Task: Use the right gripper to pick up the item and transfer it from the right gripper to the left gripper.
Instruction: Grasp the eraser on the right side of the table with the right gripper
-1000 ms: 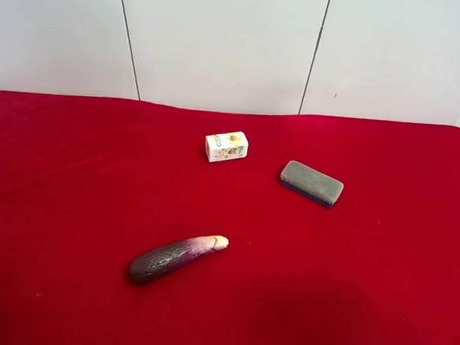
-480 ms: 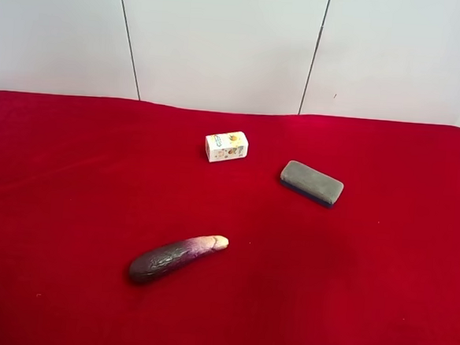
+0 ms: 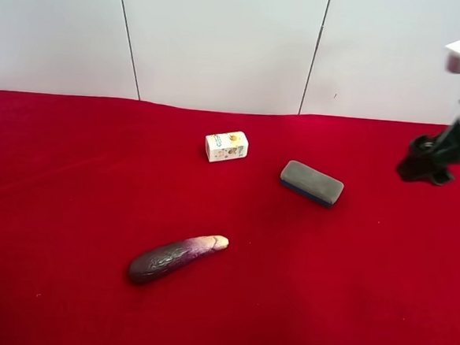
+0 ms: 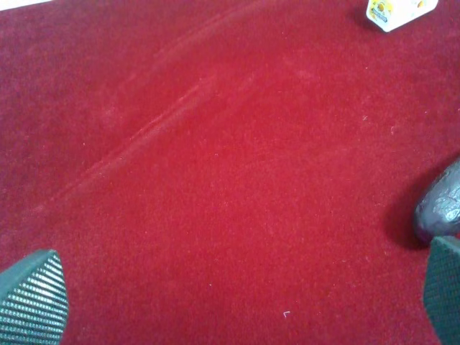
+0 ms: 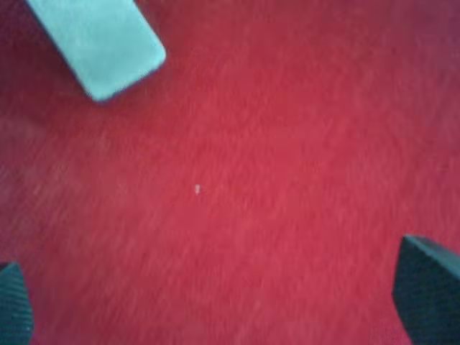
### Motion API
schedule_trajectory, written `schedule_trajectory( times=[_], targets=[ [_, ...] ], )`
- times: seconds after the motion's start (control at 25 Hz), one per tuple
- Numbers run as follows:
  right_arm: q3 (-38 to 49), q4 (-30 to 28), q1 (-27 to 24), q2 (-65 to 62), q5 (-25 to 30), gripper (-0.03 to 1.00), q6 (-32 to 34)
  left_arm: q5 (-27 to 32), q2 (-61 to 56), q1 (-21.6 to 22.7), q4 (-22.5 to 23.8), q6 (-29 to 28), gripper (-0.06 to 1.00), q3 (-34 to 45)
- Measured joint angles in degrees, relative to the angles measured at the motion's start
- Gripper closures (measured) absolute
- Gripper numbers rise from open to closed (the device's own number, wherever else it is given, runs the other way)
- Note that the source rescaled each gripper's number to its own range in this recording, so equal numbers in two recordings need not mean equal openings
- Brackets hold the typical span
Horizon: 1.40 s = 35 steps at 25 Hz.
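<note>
The item (image 3: 312, 183), a grey pad with a thin blue base, lies flat on the red cloth right of centre. The right gripper (image 3: 425, 166), black fingers under a white housing, hangs above the cloth at the exterior high view's right edge, apart from the item. In the right wrist view its fingertips (image 5: 430, 296) stand wide apart and empty (image 5: 223, 309), and the item (image 5: 100, 43) lies at a corner, well away from them. The left gripper (image 4: 237, 302) is open and empty over bare cloth. It does not show in the exterior high view.
A small white printed carton (image 3: 226, 146) stands behind the centre and shows in the left wrist view (image 4: 395, 11). A purple eggplant (image 3: 175, 258) lies at the front left of centre, well below the left fingertips (image 4: 445, 287). A white panelled wall (image 3: 223, 46) backs the table.
The right arm has come into the exterior high view at the right edge; it was out of view before. The item, carton and eggplant have not moved.
</note>
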Motion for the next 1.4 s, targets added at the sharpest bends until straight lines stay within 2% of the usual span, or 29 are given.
schedule_trajectory(
  times=[0.24,0.44,0.64,0.92,1.12,1.28,1.4],
  targets=[
    [0.00,0.73,0.00,10.38,-10.62,-0.03,-0.45,0.00,0.00,0.00,0.00,0.00,-0.06,0.00],
    [0.00,5.26,0.00,16.42,-16.78,-0.03,-0.45,0.00,0.00,0.00,0.00,0.00,-0.06,0.00],
    [0.00,7.53,1.13,21.57,-19.44,-0.03,-3.50,0.00,0.00,0.00,0.00,0.00,-0.06,0.00],
    [-0.05,7.56,7.71,24.69,-24.60,-0.03,-7.64,0.00,0.00,0.00,0.00,0.00,-0.06,0.00],
    [-0.05,7.56,8.38,24.97,-28.16,-0.03,-7.95,0.00,0.00,0.00,0.00,0.00,-0.06,0.00],
    [-0.37,7.15,8.38,27.55,-28.34,-0.03,-8.38,0.00,0.00,0.00,0.00,0.00,-0.06,0.00],
    [-3.38,5.78,8.38,31.48,-25.20,-0.03,-9.29,0.00,0.00,0.00,0.00,0.00,-0.06,0.00]
  ],
)
